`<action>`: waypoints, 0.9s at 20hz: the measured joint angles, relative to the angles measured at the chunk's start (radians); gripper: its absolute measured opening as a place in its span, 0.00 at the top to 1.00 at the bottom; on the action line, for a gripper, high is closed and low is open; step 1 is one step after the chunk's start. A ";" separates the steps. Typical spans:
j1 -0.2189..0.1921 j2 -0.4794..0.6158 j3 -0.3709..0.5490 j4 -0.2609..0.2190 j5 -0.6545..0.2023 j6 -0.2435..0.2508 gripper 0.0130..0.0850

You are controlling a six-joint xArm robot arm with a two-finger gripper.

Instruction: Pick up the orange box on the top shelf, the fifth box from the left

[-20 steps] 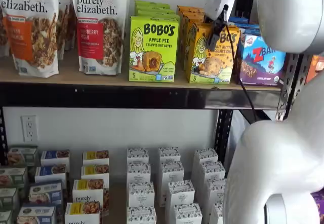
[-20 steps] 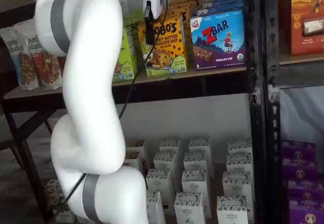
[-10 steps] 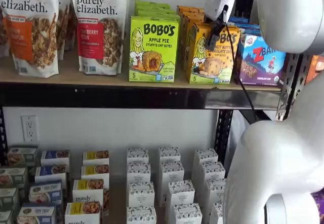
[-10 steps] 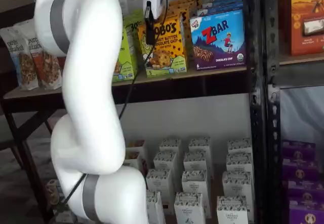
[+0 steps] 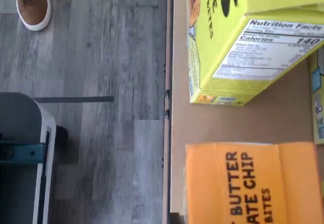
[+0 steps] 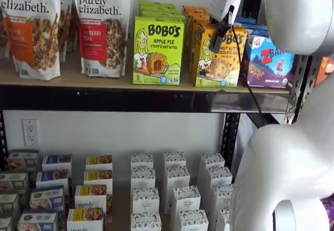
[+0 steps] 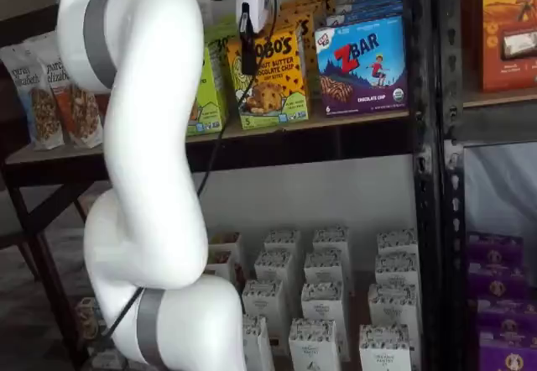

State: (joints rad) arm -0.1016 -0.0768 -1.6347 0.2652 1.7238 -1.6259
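The orange box [image 6: 218, 58] stands at the front of the top shelf [image 6: 78, 78], between the green Bobo's box [image 6: 158, 49] and the blue ZBar box [image 6: 269, 61]. In both shelf views my gripper [image 6: 219, 36] hangs in front of the orange box's upper part. Its black fingers [image 7: 248, 52] show side-on against the orange box [image 7: 273, 81], so no gap can be seen. In the wrist view the orange box's top [image 5: 243, 183] lies beside the green box [image 5: 238, 46] on the tan board [image 5: 253, 120].
Two purely elizabeth bags [image 6: 102, 27] stand on the shelf beside the green box. More orange cartons [image 6: 195, 11] are stacked behind the front one. Small white boxes [image 6: 177, 189] fill the lower level. The wrist view shows the wood floor, a brown shoe [image 5: 31, 3] and a grey base [image 5: 20, 158].
The gripper has shifted only slightly in front of the orange box. The boxes on the shelf have not moved.
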 joint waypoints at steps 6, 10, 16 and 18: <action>-0.001 -0.005 0.007 0.008 -0.010 0.000 0.67; 0.000 -0.007 0.008 0.000 -0.009 0.000 0.72; -0.001 -0.022 0.005 0.002 0.011 0.003 0.72; 0.001 -0.036 0.009 0.000 0.016 0.008 0.72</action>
State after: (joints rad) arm -0.1003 -0.1132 -1.6255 0.2650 1.7394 -1.6183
